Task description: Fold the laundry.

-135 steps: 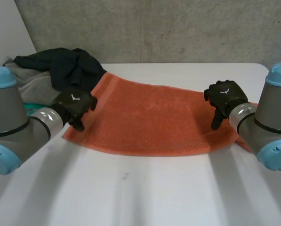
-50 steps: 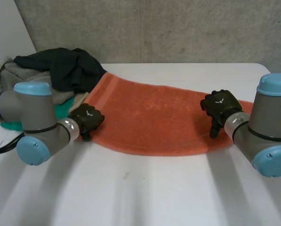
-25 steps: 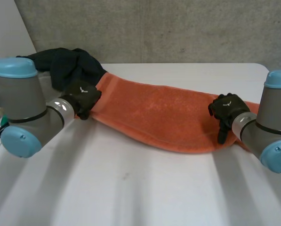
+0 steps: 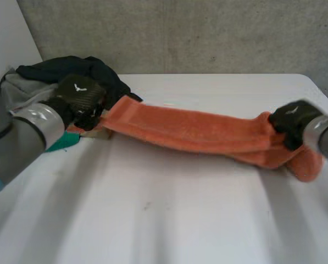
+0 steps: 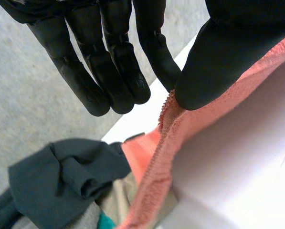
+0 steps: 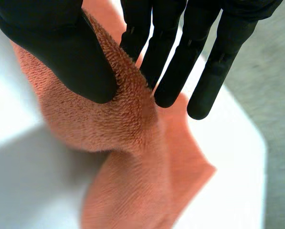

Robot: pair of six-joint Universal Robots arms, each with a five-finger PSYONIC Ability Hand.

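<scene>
An orange towel hangs in a narrow band above the white table, stretched between my two hands. My left hand holds its left end beside the clothes pile. In the left wrist view the thumb pinches the towel's edge against the straight fingers. My right hand holds the right end, where the towel bunches and droops to the table. In the right wrist view the thumb and fingers grip a fold of the towel.
A pile of clothes sits at the back left: a dark garment on top, a grey one under it, and a teal piece at the front. A concrete wall stands behind the table.
My left hand has risen, and both hands have moved apart with the towel's front edge. The towel went from lying flat to a taut raised band. My right hand has closed on its end.
</scene>
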